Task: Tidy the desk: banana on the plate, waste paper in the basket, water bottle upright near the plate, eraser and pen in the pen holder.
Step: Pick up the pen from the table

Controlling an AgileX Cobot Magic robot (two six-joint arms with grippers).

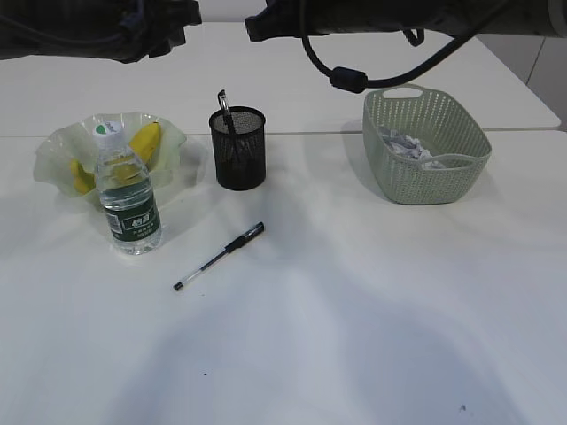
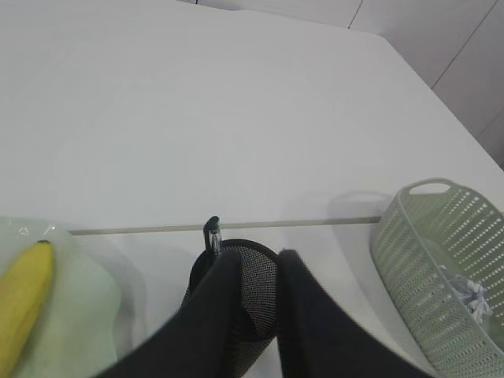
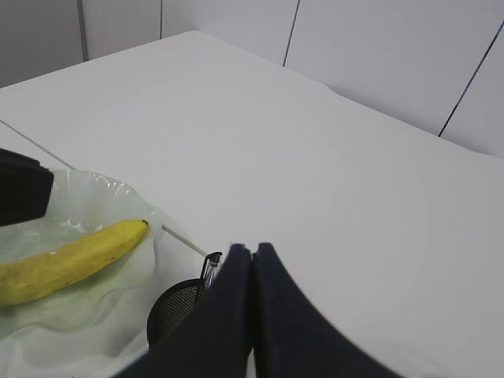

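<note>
Still outstanding: pen (image 1: 219,257) lying flat mid-counter, front of the pen holder (image 1: 237,148). Banana (image 1: 146,142) on plate (image 1: 55,150), bottle (image 1: 128,197) upright just in front of it, paper (image 1: 406,144) in basket (image 1: 425,146). Left hand (image 2: 256,303) slightly apart above the holder, clamped on nothing visible; right hand (image 3: 252,303) pressed together, empty. Best approach, judged: descend across the barrel, grip mid-length, tip upright over the holder mouth. Loose pen visible in exterior view only; eraser not discernible anywhere.
</note>
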